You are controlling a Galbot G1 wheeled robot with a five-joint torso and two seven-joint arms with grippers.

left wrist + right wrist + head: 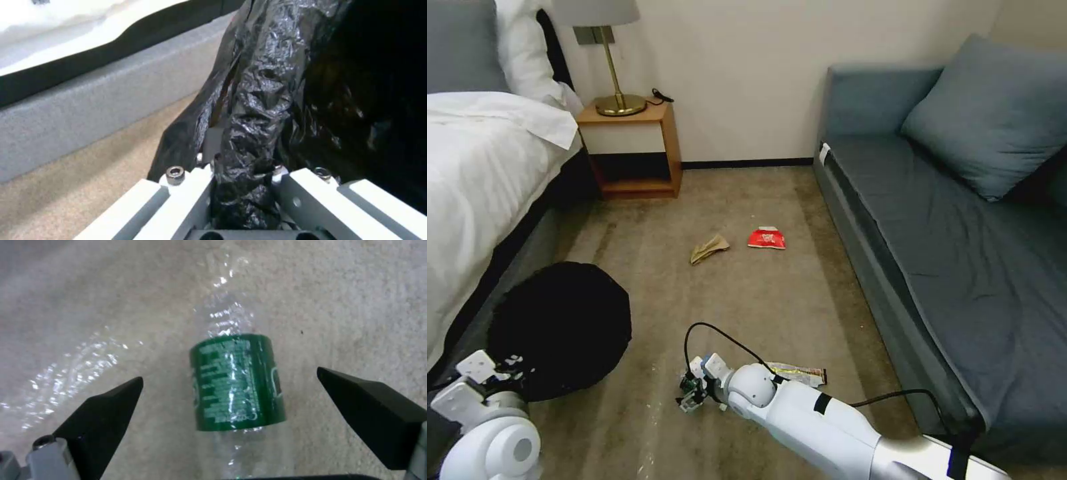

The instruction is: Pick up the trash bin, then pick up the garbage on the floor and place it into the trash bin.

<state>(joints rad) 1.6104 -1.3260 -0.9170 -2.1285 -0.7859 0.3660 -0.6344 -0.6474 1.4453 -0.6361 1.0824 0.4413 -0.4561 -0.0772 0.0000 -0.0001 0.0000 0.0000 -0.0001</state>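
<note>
Over by the bed, the left gripper is clamped tight on a fold of the black bag lining the trash bin. The bin sits on the carpet beside the bed.

Near the middle of the carpet, the right gripper is low over the green bottle. Its jaws are wide apart, one on each side of the bottle. The bottle lies flat, and its long way runs straight through the gap, so I think a squeeze would catch it across its round middle.

Behind the right arm lies the yellow wrapper. The brown paper bag and red packet lie farther off, toward the sofa.
</note>
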